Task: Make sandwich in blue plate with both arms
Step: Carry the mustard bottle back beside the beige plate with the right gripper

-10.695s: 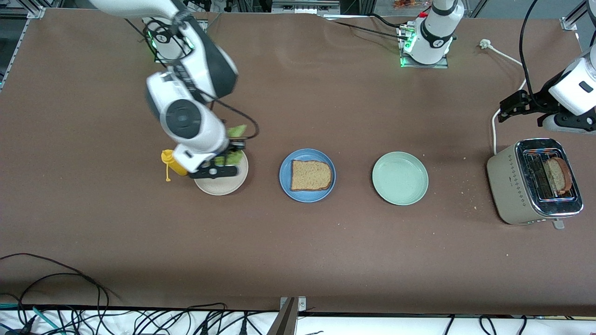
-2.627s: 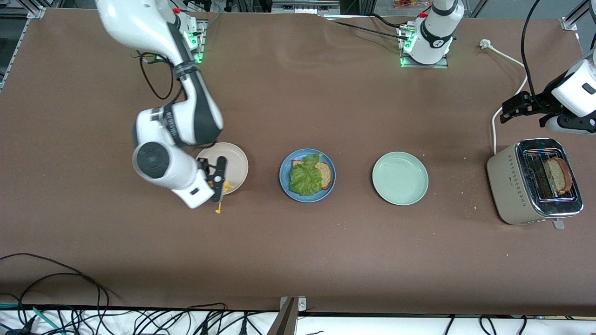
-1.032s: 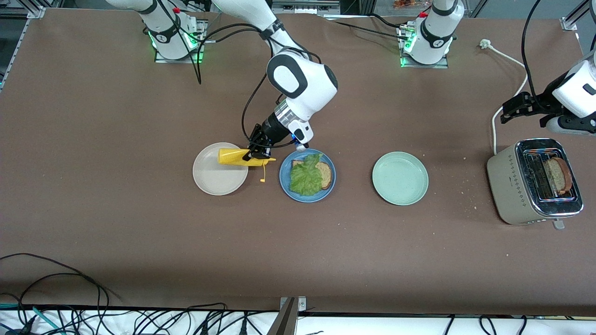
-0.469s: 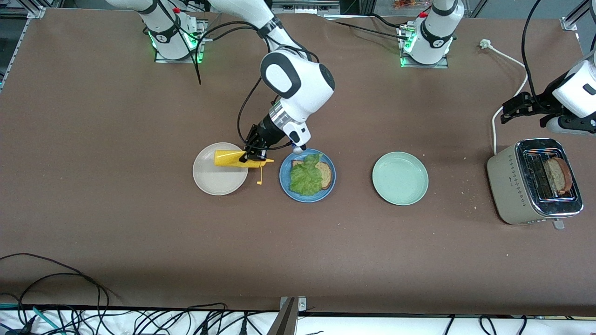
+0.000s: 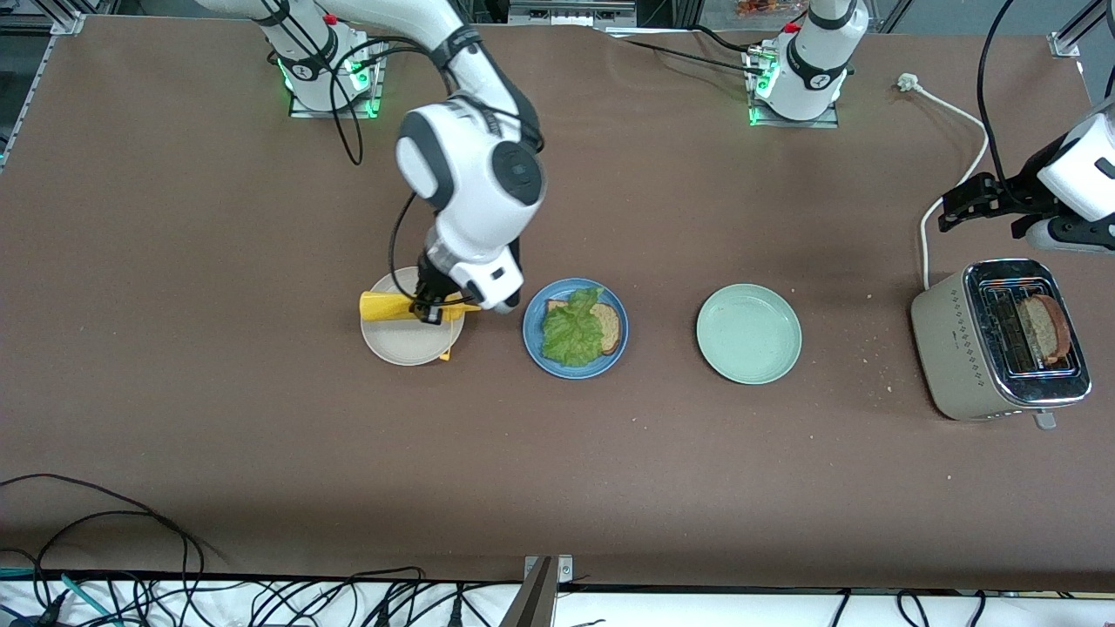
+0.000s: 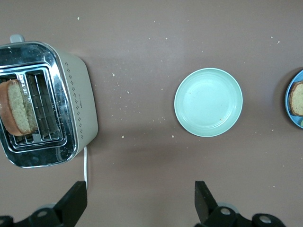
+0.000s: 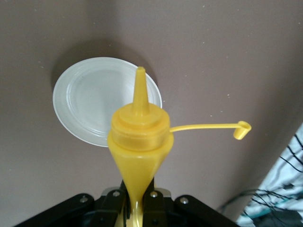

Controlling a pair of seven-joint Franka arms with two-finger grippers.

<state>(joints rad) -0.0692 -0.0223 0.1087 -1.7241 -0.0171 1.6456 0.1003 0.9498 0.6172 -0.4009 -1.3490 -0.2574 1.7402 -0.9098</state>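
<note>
The blue plate (image 5: 575, 328) holds a brown bread slice (image 5: 607, 324) with a ruffled green lettuce leaf (image 5: 571, 335) on top. My right gripper (image 5: 429, 309) hangs over the beige plate (image 5: 409, 335) beside it, shut on a yellow squeeze bottle (image 5: 392, 306). In the right wrist view the fingers (image 7: 113, 203) pinch the bottle (image 7: 139, 137); its cap (image 7: 242, 130) dangles open on a strap. A second toast slice (image 5: 1045, 329) stands in the toaster (image 5: 967, 348). My left gripper (image 5: 956, 205) waits open over the table by the toaster, with nothing between its fingers (image 6: 73, 203).
A pale green plate (image 5: 748, 333) lies between the blue plate and the toaster. The toaster's white cord (image 5: 925, 244) runs to a white plug near the table's far edge. Crumbs dot the brown table around the toaster. Cables hang along the table's front edge.
My right arm has swung the yellow bottle away from the blue plate's rim and over the beige plate, turning its wrist. The left arm has stayed put.
</note>
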